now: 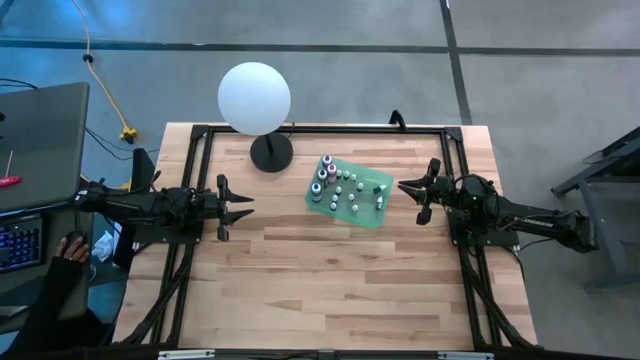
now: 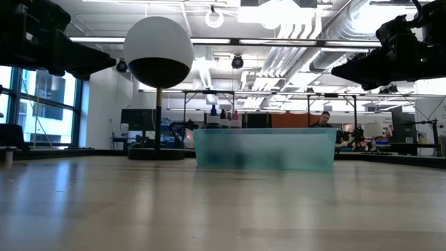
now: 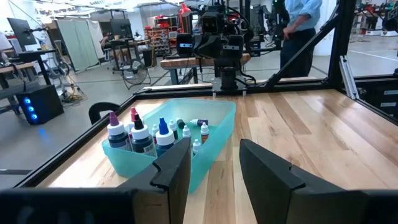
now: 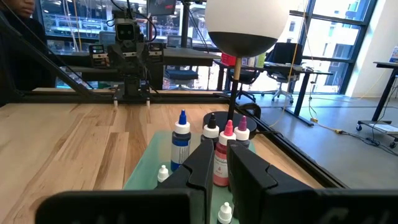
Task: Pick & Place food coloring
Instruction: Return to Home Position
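Several small food coloring bottles (image 1: 345,188) stand upright in a teal-green tray (image 1: 372,218) at the table's middle, toward the far side. The larger bottles, with blue, black, red and purple tops (image 3: 140,134), stand at the tray's far-left end. Tiny white-capped ones (image 4: 163,173) fill the rest. My left gripper (image 1: 248,205) hovers to the tray's left, open and empty, pointing at it (image 3: 214,165). My right gripper (image 1: 402,186) hovers just to the tray's right, pointing at it, with a narrow gap between its fingers (image 4: 222,152), empty.
A big white ball (image 1: 255,97) on a black stand (image 1: 271,152) stands at the far side, just left of the tray. Black frame rails (image 1: 190,200) border the table. Bare wood (image 1: 330,290) lies on the near side. A person's hand (image 1: 72,247) is off the table's left.
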Robot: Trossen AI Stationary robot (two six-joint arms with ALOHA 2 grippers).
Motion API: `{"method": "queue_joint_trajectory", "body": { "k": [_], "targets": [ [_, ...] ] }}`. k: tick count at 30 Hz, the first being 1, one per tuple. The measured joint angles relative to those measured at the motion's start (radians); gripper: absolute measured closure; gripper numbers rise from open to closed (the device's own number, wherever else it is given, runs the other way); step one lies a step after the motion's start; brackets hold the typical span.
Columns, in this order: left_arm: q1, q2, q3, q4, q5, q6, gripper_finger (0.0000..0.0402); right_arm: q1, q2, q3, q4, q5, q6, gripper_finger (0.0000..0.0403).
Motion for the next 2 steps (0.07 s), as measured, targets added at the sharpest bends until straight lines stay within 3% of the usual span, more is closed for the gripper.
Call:
{"method": "queue_joint_trajectory", "body": {
  "k": [2],
  "targets": [
    [0.000, 0.000, 0.000, 0.000, 0.000, 0.000, 0.0266, 0.000, 0.000, 0.000, 0.000, 0.000, 0.000, 0.0364]
  ]
}}
